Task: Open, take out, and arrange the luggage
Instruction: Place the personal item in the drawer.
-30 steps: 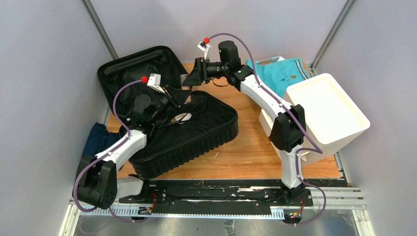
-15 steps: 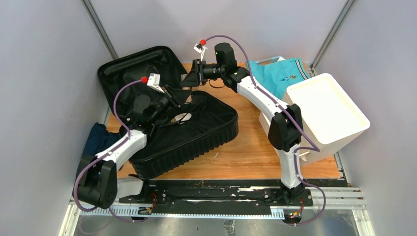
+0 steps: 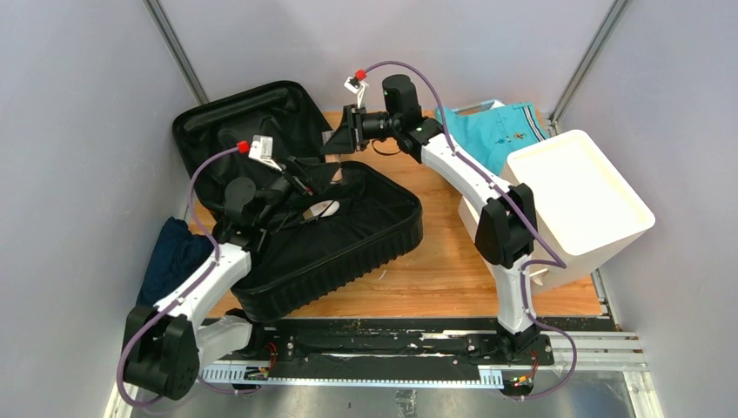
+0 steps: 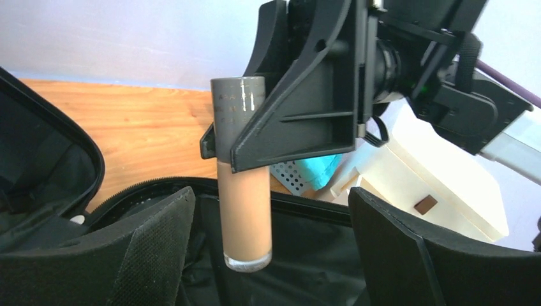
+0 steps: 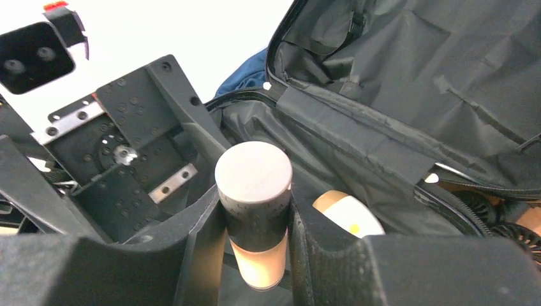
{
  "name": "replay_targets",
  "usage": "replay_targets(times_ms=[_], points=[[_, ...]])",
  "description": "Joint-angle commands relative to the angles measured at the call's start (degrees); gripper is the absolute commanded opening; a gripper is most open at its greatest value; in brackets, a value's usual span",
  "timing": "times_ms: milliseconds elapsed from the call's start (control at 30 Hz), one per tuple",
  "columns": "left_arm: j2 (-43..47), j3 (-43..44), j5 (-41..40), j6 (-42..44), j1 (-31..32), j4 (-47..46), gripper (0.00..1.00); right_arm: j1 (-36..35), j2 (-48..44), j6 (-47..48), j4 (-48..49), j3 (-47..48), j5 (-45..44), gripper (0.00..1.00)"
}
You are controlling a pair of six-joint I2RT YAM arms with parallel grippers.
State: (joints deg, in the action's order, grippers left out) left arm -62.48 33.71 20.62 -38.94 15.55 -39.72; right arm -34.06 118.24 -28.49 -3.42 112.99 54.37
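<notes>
Atop table [image 3: 452, 270], luggage [image 3: 339, 261] lies open; black (ribbed).

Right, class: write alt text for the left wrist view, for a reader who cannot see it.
The right gripper holds a bottle of tan liquid upright by its grey cap above the open black luggage. Open jaws of the left gripper frame the bottom; wooden table lies behind.

In the overhead view, the dark blue cloth [image 3: 174, 248] at the left lies partly under the white left arm [image 3: 204, 279], which also covers the left corner of the large black ribbed hard-shell suitcase [image 3: 348, 252]. At the upper right, the teal garment [image 3: 500, 131] runs behind the white plastic drawer unit [image 3: 579, 196]. The fine print on the grey cap [image 4: 237, 102] of the tan cylindrical bottle [image 4: 245, 204] is too small to read. At the lower middle of the right wrist view, a cream rounded object [image 5: 348, 213] is half hidden behind a finger [image 5: 325, 255] of the right gripper [image 5: 254, 210].
</notes>
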Motion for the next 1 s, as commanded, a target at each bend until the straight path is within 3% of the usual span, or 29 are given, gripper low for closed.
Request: replay_targets(times_ms=[0,200,300,400,500,800,967], points=[[4.6,-0.7,0.7,6.3,-0.6,4.3,0.91,2.3,-4.1,6.1,0.0,2.0,4.2,0.0],[9.2,-1.0,-0.5,13.3,-0.9,10.3,1.0,7.4,-10.4,20.5,-7.7,-0.9,12.1,0.0],[9.4,-0.5,-1.5,14.1,-1.4,13.5,1.0,10.5,-14.9,33.8,-18.3,-2.7,14.6,0.0],[8.2,2.2,-2.1,14.8,-2.0,18.8,1.0,12.7,-20.3,54.5,-34.3,-4.3,8.1,0.0],[7.3,5.0,-2.3,16.0,-2.2,23.6,1.0,13.7,-26.7,67.6,-44.2,-9.8,-4.1,0.0],[4.9,10.0,-3.4,18.8,-2.8,30.8,1.0,25.8,-41.5,67.8,-45.9,-26.9,-19.6,0.0],[4.0,11.0,-3.4,19.3,-3.1,31.8,1.0,27.5,-46.9,69.7,-47.0,-34.7,-28.7,0.0]])
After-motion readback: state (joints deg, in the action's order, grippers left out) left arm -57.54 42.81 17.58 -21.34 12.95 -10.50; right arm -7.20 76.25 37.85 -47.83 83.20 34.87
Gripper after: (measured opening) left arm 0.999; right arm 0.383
